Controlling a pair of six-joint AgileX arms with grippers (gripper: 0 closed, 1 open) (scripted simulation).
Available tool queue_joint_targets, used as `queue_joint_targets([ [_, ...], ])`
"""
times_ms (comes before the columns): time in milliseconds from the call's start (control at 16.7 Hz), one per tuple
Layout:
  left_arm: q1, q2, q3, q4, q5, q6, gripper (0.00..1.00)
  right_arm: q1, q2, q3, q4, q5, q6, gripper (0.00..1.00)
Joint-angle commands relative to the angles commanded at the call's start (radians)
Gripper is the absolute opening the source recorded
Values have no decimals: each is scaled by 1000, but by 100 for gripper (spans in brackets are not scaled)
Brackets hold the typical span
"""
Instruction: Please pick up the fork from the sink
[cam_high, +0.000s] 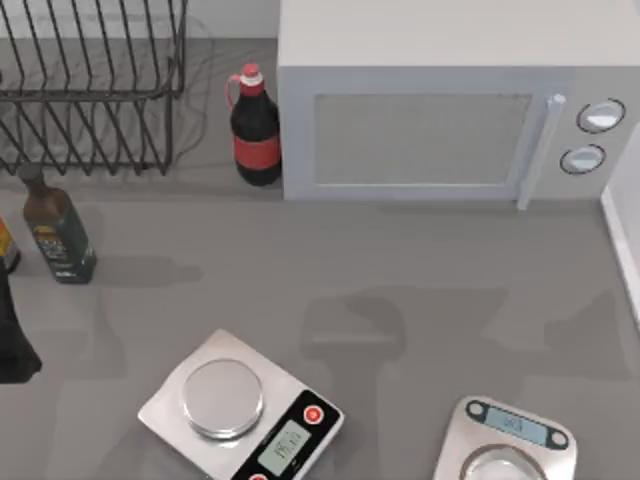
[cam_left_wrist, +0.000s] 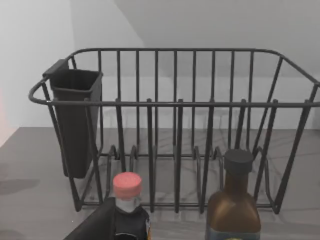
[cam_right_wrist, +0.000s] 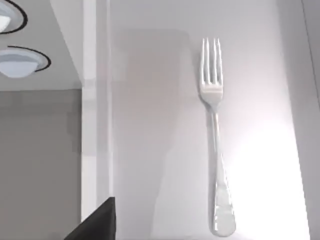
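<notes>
Currently: approach step, nothing grasped. Fork (cam_right_wrist: 216, 145) is seen lying flat on the pale sink floor (cam_right_wrist: 150, 150) in the right wrist view, beside the microwave (cam_high: 440, 120). Claw states cannot be told. Next: descent onto the narrow handle is required.
</notes>
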Motion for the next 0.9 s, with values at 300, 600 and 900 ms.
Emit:
queue_joint_targets([
  [300,0,0,0,0,0,0,100,-47,456,402,-240,1,-48,100],
  [600,0,0,0,0,0,0,100,-79,813,722,-429,1,-92,100],
  [900,0,0,0,0,0,0,100,-95,1009,897,-532,1,-116,100],
])
